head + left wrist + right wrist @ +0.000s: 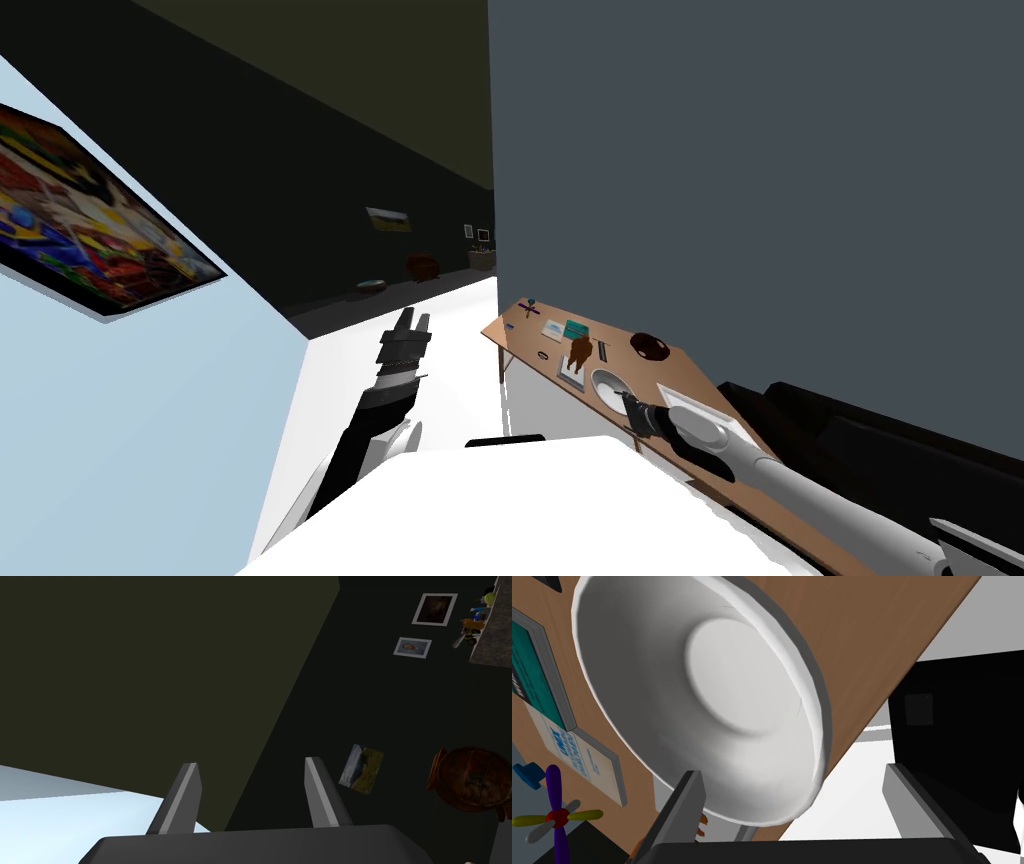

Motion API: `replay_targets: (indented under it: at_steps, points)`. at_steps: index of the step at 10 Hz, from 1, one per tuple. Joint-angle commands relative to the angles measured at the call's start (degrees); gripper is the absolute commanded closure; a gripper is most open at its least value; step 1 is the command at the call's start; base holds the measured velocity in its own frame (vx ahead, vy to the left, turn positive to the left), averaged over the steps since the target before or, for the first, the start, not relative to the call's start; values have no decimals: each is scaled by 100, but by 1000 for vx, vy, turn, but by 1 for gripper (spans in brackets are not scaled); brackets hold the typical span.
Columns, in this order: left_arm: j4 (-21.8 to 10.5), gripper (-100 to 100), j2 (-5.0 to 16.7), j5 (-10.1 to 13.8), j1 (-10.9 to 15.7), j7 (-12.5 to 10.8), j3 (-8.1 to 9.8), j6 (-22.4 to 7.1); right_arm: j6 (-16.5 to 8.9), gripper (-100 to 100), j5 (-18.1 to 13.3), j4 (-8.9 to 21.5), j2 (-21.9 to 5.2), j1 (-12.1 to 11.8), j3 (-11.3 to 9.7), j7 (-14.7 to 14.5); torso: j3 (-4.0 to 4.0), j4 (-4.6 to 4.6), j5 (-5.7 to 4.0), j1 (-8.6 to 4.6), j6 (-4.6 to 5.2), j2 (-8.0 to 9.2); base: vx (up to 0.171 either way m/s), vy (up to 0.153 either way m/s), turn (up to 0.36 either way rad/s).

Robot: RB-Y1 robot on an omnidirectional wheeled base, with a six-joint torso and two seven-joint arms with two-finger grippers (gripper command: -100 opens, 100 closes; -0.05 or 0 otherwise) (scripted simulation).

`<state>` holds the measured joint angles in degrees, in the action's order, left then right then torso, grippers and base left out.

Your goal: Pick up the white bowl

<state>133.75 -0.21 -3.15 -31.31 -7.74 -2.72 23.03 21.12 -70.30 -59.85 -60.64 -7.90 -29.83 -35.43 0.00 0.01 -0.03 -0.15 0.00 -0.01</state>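
a narrow brown table [515, 335] stood with one long edge against a dark grey wall [760, 150], over a white floor [450, 330]. the bowl [608, 387] sat about midway along the table, close to the long edge away from the wall, upright and empty. in the right wrist view the bowl [712, 691] showed white, with a flat round bottom and a thick rim.

the right gripper [632, 405] was at the bowl's near rim. its fingers stood wide apart and gripped nothing (one finger [684, 801] lay across the rim, the other [907, 796] was out past the table's edge, over the floor), so part of the rim lay between them.

farther along the table were a small brown figure [579, 352], a teal card [575, 329] and, near the far end, a toy propeller [556, 816] with purple and yellow blades. a dark round dish [649, 346] sat by the wall edge. a white tray [705, 408] lay just beside the bowl, partly behind the right arm.

the left gripper [412, 318] was raised over the floor, well apart from the table, its fingers [187, 786] spread and empty.
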Motion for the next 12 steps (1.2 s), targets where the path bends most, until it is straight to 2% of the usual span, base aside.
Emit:
replay_targets:
  at_steps: [1,5,6,9,10,11,12]
  points:
    - [0,0,0,0,0,0,0,0,-286,-100,34,-164,-84,-18,-282,230,0,0,0,0,0,0,6,-54,96]
    - [0,0,0,0,0,0,0,0,-975,-100,110,-575,-297,-53,-996,785,1,0,-2,-5,1,2,1,-53,85]
    - [0,0,0,0,0,0,0,0,-1023,-100,110,-575,-297,-53,-996,785,1,0,-2,-6,2,2,0,-34,15]
    - [0,0,0,0,0,0,0,0,-1532,-100,168,-883,-457,-80,-1532,1200,2,1,0,1,1,3,-2,-35,78]
    - [0,0,0,0,0,0,0,0,-1561,-100,168,-883,-457,-80,-1532,1200,1,0,-1,-2,2,2,1,-35,23]
    - [0,0,0,0,-1,0,0,0,-1473,-100,179,-842,-424,-102,-1438,1106,1,0,0,0,3,2,0,-13,-2]
    - [0,0,0,0,0,0,0,0,-1498,100,178,-849,-429,-100,-1452,1128,1,0,1,7,3,1,0,0,0]
